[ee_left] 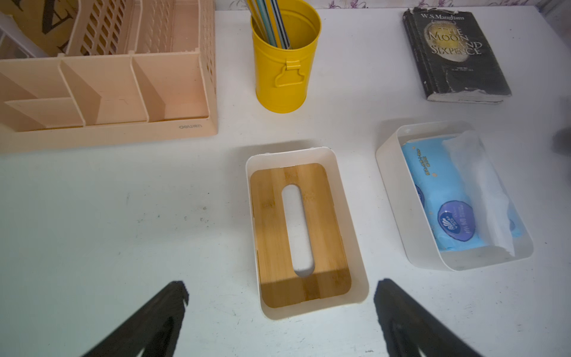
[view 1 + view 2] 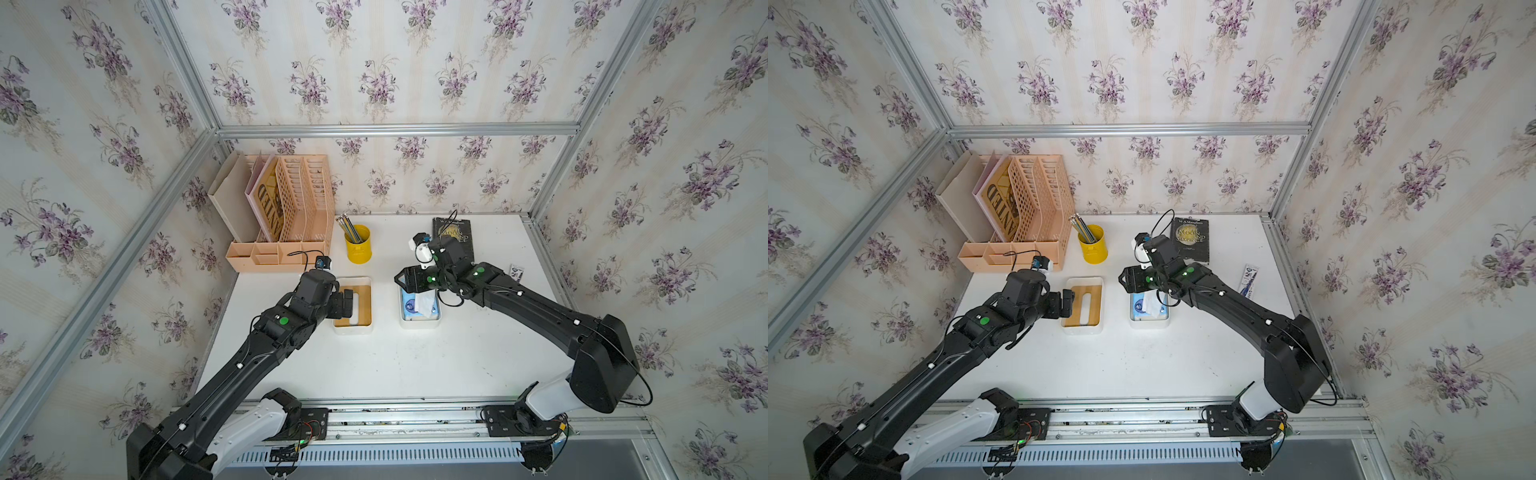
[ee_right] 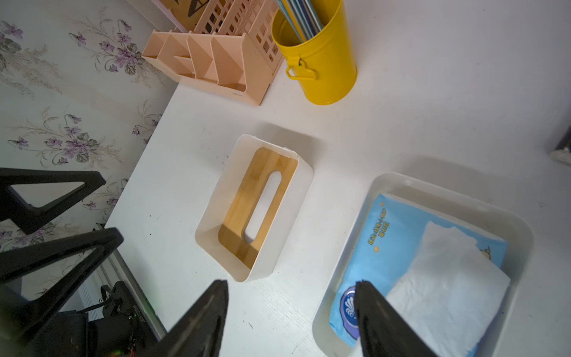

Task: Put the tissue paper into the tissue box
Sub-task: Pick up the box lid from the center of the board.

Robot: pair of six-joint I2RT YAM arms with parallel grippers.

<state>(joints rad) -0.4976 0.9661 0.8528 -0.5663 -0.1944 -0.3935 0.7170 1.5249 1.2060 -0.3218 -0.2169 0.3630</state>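
- Right wrist view: tissue paper [image 3: 401, 235] sits in the tissue box [image 3: 463, 213], soft and light.
- My right claw [image 3: 290, 282] is parted and empty; left claw [image 1: 282, 282] is wide apart.
- I'd pinch its sides, not the loose sheet [image 3: 448, 278].

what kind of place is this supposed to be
Likely a mock home desk in a robot cell: file organiser, yellow pencil cup and book on a white table, floral wallpaper on aluminium-framed walls.
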